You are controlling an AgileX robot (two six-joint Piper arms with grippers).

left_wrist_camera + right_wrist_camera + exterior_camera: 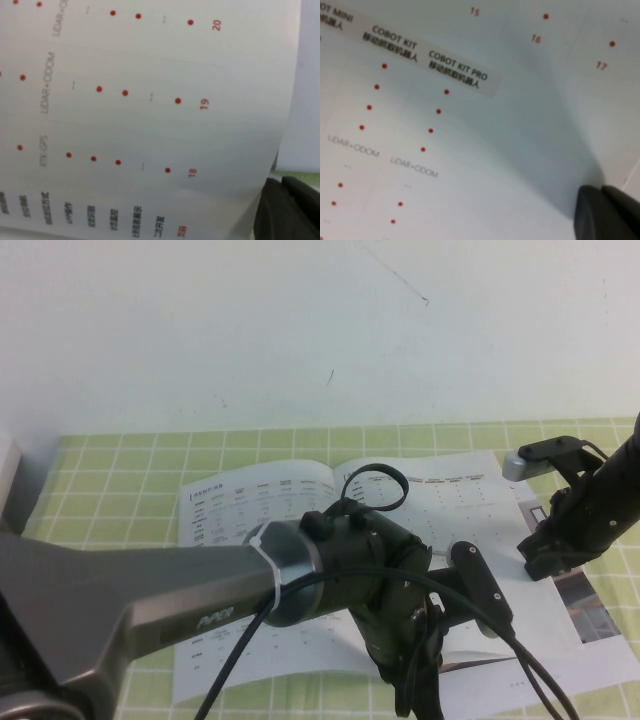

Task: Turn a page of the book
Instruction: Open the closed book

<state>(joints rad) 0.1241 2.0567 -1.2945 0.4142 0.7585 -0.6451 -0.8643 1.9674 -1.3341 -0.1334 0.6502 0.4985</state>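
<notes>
The book [240,502] lies open on the green checked cloth. Its right-hand page [455,492] carries dotted tables. My left gripper [487,597] reaches over the lower part of that page. In the left wrist view its dark fingers [300,207] lie together, shut, right beside the curved edge of the page [150,110]. No paper shows between them. My right gripper [540,562] sits at the book's right side. Its fingers [620,215] are shut and rest on the page [470,150], holding nothing.
The green checked cloth [120,462] covers the table up to a white wall behind. A grey object [8,480] stands at the far left edge. My left arm [150,600] and its cables cross the front of the book.
</notes>
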